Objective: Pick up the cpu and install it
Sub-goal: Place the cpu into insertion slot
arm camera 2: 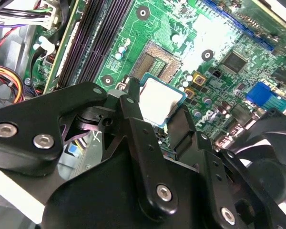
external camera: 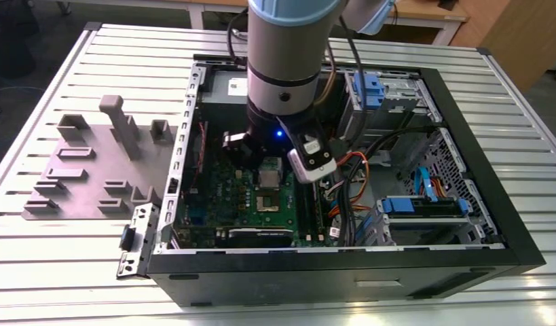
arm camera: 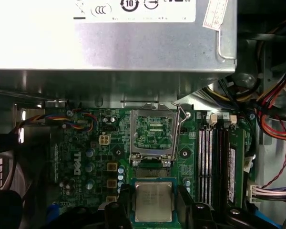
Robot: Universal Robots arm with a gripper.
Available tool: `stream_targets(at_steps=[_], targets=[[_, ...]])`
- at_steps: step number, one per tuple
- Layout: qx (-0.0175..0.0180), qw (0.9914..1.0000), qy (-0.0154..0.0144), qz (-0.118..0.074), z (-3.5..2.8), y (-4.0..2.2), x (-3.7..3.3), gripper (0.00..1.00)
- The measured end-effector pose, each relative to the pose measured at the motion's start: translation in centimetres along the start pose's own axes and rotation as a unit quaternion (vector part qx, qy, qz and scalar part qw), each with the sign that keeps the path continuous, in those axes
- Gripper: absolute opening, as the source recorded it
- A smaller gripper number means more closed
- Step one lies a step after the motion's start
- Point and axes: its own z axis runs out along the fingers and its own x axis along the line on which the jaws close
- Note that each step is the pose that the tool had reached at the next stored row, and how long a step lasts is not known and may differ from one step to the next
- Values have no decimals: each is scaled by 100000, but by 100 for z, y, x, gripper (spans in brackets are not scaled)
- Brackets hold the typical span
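Observation:
The cpu (arm camera: pixel 153 202), a small square chip with a silvery top, is held at two opposite edges by black fingers (arm camera: pixel 118 210). My gripper (arm camera: pixel 153 206) is shut on it. The chip hangs just above the green motherboard (arm camera: pixel 81 143), beside the open socket (arm camera: pixel 152 132), whose metal frame is lifted. In the second wrist view the cpu (arm camera 2: pixel 159 98) sits between the fingers (arm camera 2: pixel 131 102) of my gripper (arm camera 2: pixel 157 109), a little short of the bare socket (arm camera 2: pixel 157 59). In the exterior view the arm reaches down into the case and the cpu (external camera: pixel 270 174) shows pale under the wrist.
The open black computer case (external camera: pixel 495 224) lies on a slatted metal table (external camera: pixel 60 272). A silver power supply (arm camera: pixel 109 38) borders the socket, with memory slots (arm camera: pixel 214 162) and cable bundles (arm camera: pixel 276 105) to one side. A grey holder plate (external camera: pixel 87 170) lies at the exterior view's left.

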Motion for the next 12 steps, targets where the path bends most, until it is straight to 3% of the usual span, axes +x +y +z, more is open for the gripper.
stream_targets(at_steps=[8,12], targets=[[-42,100000,-5,256,118,-1,-6,47],[-49,100000,0,259,133,-1,-6,47]])
